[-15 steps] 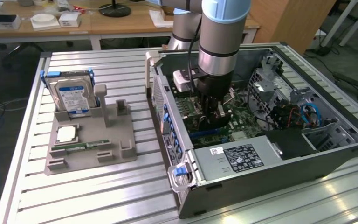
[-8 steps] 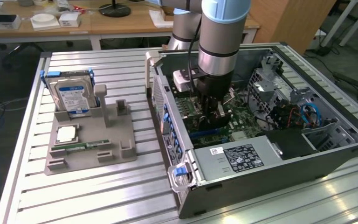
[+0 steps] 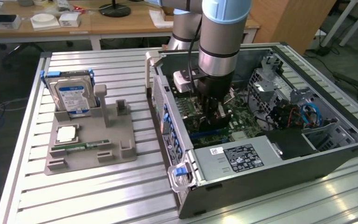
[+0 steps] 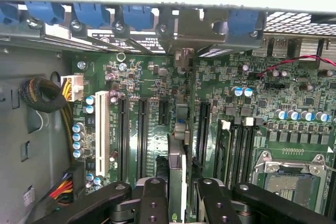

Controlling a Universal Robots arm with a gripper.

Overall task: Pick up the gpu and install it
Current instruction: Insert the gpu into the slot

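**Card pinched over the motherboard**

The white label (image 3: 242,157) inside the computer case (image 3: 278,175) is too small to read. The gripper (image 4: 178,203) pinches the gpu (image 4: 177,169), which stands on edge among the motherboard's (image 4: 294,93) long slots.

A robotics lab: slatted metal bench (image 3: 73,200), opened computer case (image 3: 260,182), cluttered wooden desks (image 3: 135,25) behind.

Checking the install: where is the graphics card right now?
The graphics card is held edge-on in the tool inside the open computer case, down at the green board between its long black slots, seen in the wrist view.
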